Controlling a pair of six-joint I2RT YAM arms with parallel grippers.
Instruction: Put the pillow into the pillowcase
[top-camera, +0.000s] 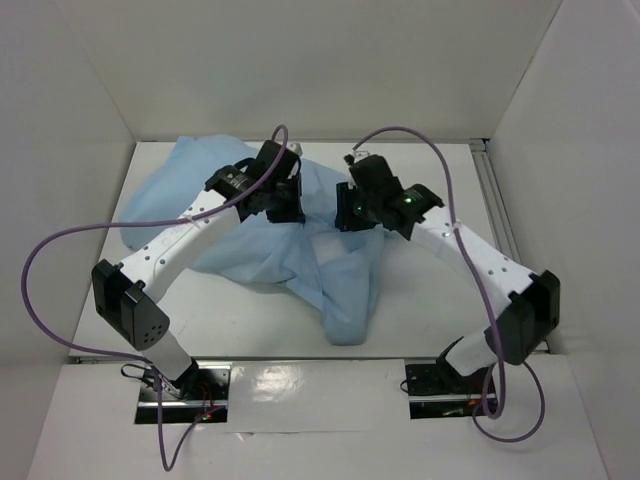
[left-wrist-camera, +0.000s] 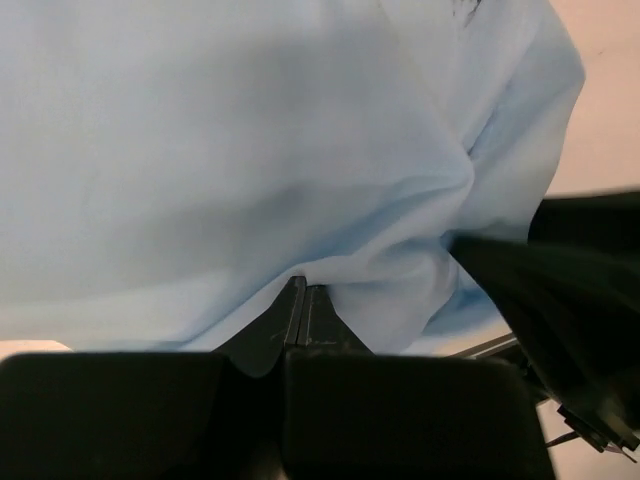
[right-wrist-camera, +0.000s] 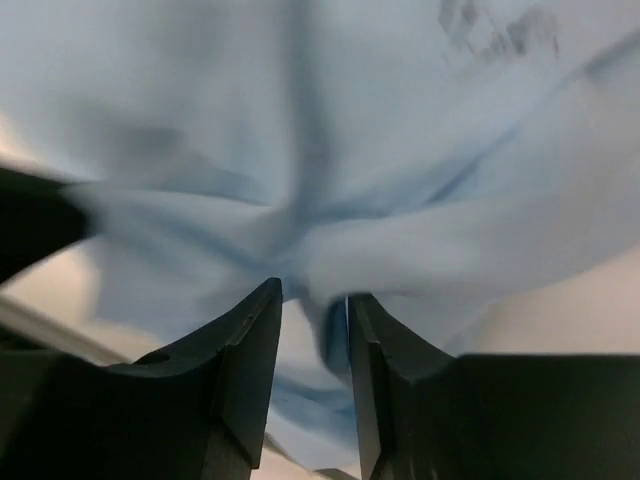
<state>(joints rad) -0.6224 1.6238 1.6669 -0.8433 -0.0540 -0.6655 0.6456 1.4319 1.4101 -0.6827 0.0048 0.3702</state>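
Pillowcase (top-camera: 330, 270), light blue, lies crumpled mid-table, spreading toward upper left of top view. Left gripper (left-wrist-camera: 303, 292): fingers pressed together, fabric fold pinched at tips. Right gripper (right-wrist-camera: 315, 300): narrow gap, fabric bunched between fingers. Only wrist views show either grip.

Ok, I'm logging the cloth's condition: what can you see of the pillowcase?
The pillowcase is thin, light blue cloth, crumpled and creased, spread across the white table with one end trailing toward the near edge. The left claw pinches a fold near its middle; the right claw is partly open.
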